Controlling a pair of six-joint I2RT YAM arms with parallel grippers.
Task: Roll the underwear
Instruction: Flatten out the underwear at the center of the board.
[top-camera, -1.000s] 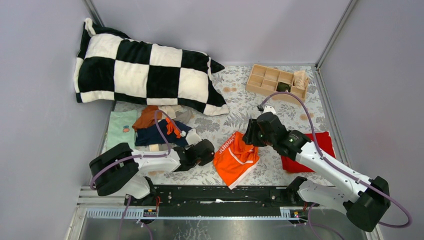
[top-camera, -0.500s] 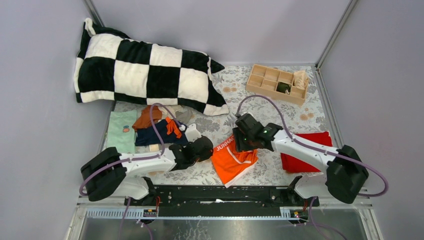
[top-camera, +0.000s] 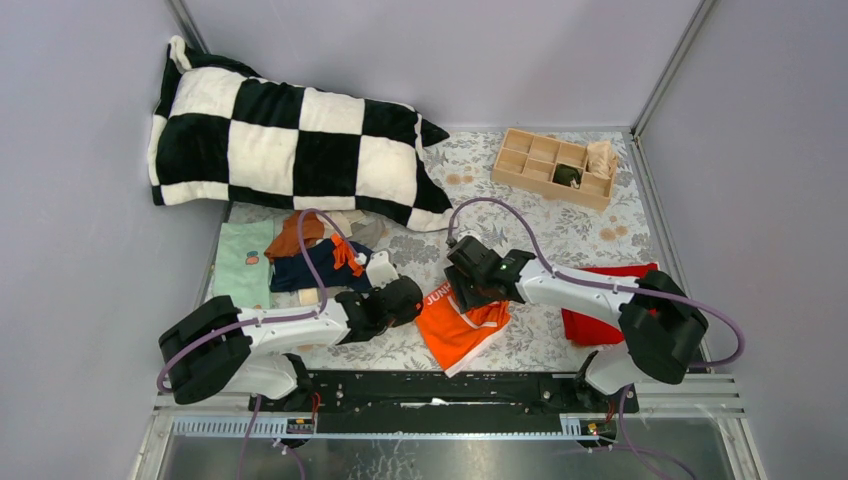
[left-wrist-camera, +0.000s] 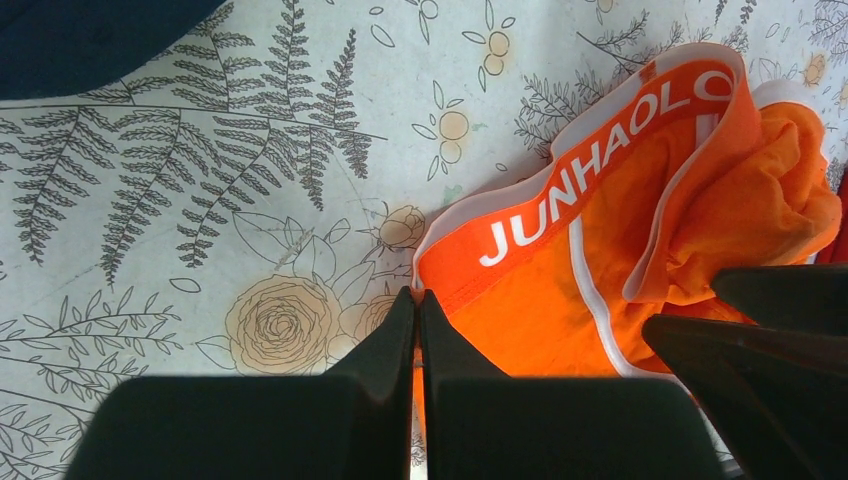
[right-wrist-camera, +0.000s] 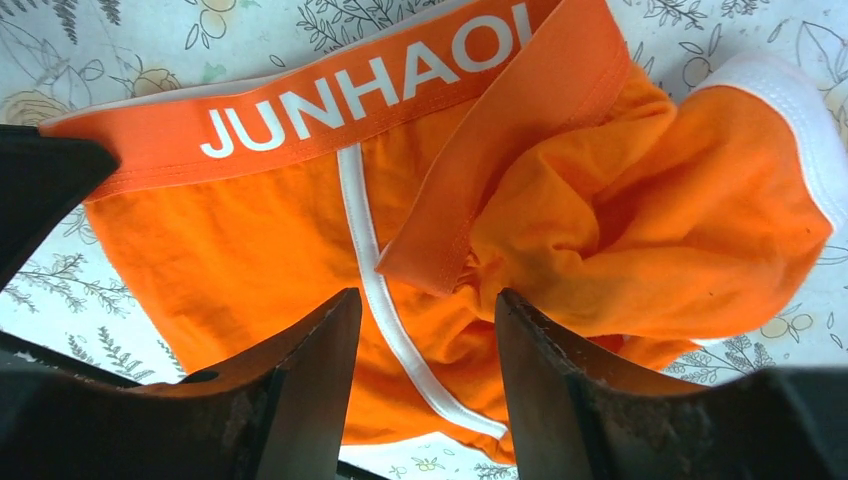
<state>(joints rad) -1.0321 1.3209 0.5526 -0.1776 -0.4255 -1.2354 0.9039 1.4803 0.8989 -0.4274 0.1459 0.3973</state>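
Observation:
The bright orange underwear with white "JUNHAOL" lettering lies on the flowered sheet near the front middle; its right part is bunched and folded over. My left gripper is shut, its tips pinching the left corner of the orange waistband. My right gripper is open, hanging over the orange briefs, its fingers apart above the white seam. A pile of other underwear, navy with orange trim and rust-brown, lies behind the left arm.
A black-and-white checked pillow lies at the back left. A wooden compartment box stands at the back right. A red cloth lies under the right arm. A mint cloth lies at the left.
My right gripper has moved left and down over the orange briefs. The briefs have shifted slightly left and are still bunched up on the right. My left gripper has stayed at the waistband corner.

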